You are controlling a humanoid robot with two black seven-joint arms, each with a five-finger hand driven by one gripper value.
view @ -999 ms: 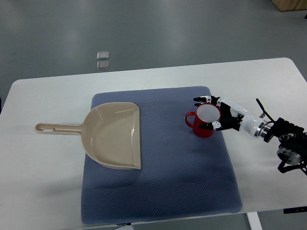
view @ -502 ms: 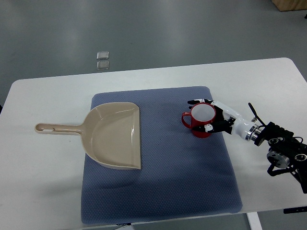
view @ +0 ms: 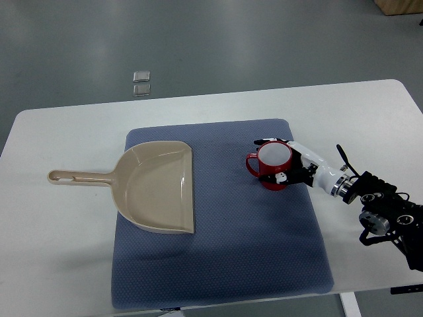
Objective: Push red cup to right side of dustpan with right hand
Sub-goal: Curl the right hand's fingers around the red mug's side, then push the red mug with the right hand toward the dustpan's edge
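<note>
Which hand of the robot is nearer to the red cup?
The right hand: it is against the right side of the red cup, fingers around it. The left hand does not show in the picture.

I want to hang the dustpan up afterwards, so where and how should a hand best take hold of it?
Grip the dustpan by its long straight handle, coming from above on the left. It lies flat on the table, its handle pointing left and clear of the blue mat; the wide scoop is probably too broad to grasp.
</note>
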